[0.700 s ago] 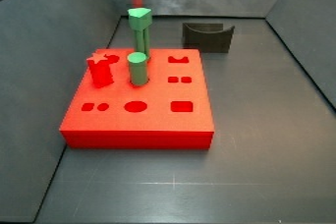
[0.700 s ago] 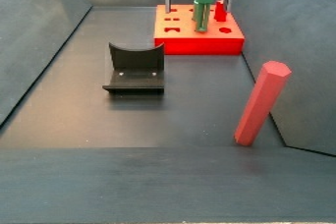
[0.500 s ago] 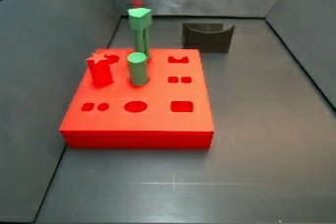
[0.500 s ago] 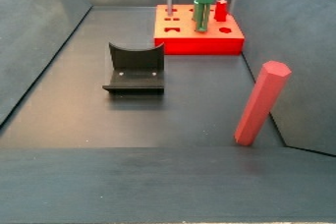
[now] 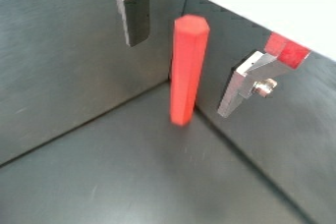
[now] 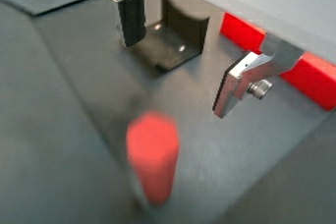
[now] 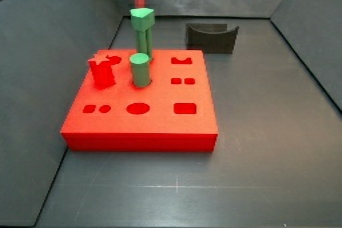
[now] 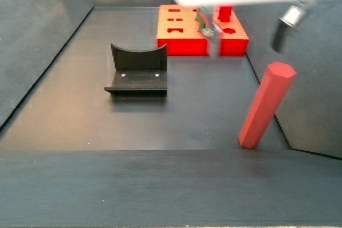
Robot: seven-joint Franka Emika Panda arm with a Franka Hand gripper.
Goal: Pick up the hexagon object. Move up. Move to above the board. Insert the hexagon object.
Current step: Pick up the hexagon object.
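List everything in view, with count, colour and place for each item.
hexagon object: one, red, standing upright on the floor by the side wall, apart from the board.
board: one, red, flat on the floor, holes in its top.
tall green peg: one, green, upright in the board.
short green peg: one, green, upright in the board.
red stub: one, red, on the board near one edge.
fixture: one, dark, on the floor to one side of board and hexagon object.
gripper: one, silver fingers with dark pads, open, fingers short of the hexagon object, not touching.
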